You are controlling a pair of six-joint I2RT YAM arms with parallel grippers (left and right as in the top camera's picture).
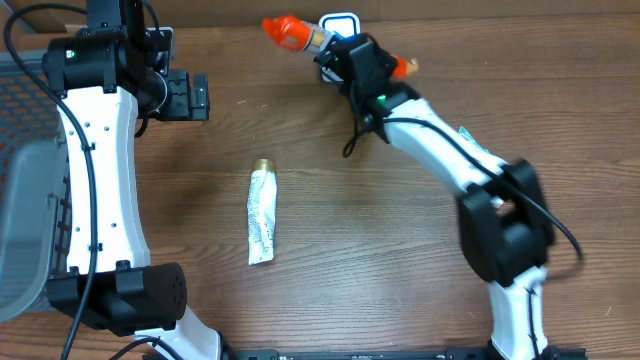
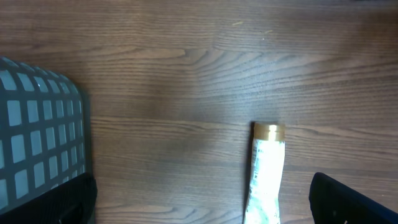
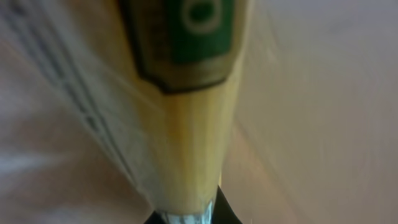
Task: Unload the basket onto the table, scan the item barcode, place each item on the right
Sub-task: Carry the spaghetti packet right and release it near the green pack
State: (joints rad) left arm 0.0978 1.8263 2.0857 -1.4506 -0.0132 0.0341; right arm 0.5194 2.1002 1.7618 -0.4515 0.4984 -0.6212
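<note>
Orange-capped item (image 1: 287, 31), yellowish body with a green label, is clamped crosswise between the shut fingers of the right gripper (image 1: 352, 62). The cap end sticks out on one side and an orange tip shows on the other. A blue-edged white device (image 1: 340, 22), likely the scanner, sits just beyond those fingertips; whether it touches the item I cannot tell.

Step in hand, judged: present the barcode. To do it well, roll the wrist slowly until the printed side faces the device, keeping the grip firm.

Fingers of the left gripper (image 1: 190, 96) are wide apart and empty. A gold-capped tube (image 2: 267, 168) lies on the table (image 1: 400, 250) below, between them.

Hidden: the barcode itself. The right wrist view is blurred, and the device is partly covered.
</note>
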